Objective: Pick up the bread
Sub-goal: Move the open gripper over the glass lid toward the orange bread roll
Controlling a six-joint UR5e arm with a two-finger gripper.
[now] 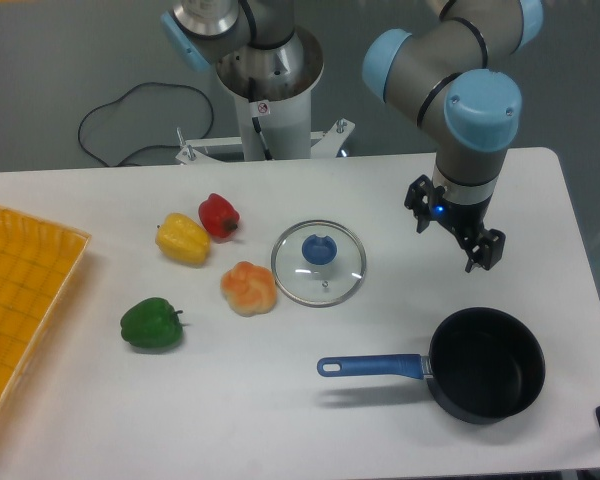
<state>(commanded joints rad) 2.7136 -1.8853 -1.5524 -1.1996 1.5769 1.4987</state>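
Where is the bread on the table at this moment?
In the camera view, the bread lies on the table left of centre, just left of the glass lid, below the yellow pepper and up-right of the green pepper.

bread: the pale orange lumpy bun [248,288] lies just left of the round glass lid [319,264]
peppers: the yellow bell pepper [183,239] and red bell pepper [219,216] lie behind the bun
pot: the black saucepan [485,366] sits right, in front
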